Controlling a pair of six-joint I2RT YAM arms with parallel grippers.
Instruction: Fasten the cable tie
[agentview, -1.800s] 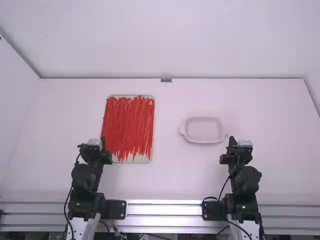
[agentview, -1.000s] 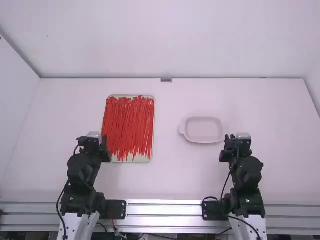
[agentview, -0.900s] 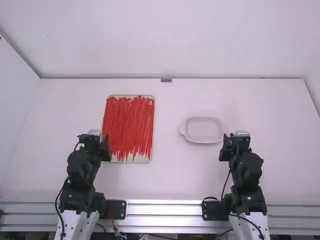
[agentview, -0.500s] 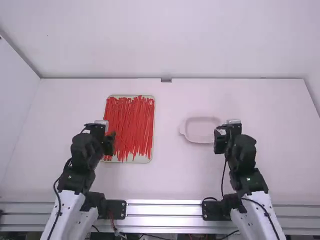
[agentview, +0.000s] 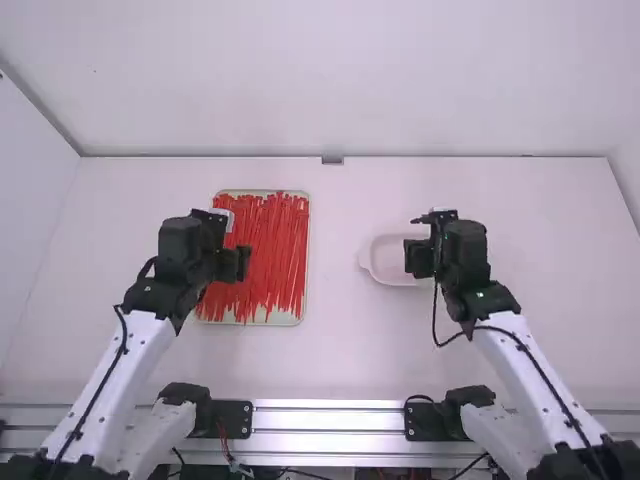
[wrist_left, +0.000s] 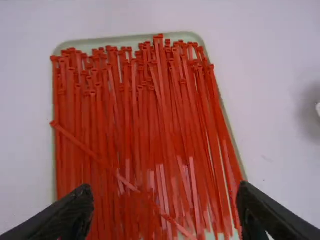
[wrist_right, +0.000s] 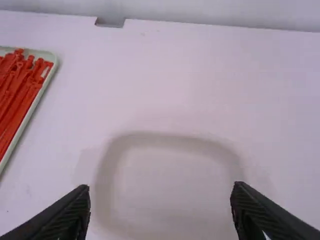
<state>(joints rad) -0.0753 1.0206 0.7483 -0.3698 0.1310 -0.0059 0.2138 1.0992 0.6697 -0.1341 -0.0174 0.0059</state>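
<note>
Left fingers (wrist_left: 70, 220) spread wide above cable ties (wrist_left: 140, 125); right fingers (wrist_right: 65, 215) spread, over dish (wrist_right: 165, 137).

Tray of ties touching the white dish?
Apart. The high view shows a strip of bare table between the tray and the white dish; the right wrist view shows the same gap.

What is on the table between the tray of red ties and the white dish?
Nothing. In the high view, just bare white table lies between the tray and the dish.
</note>
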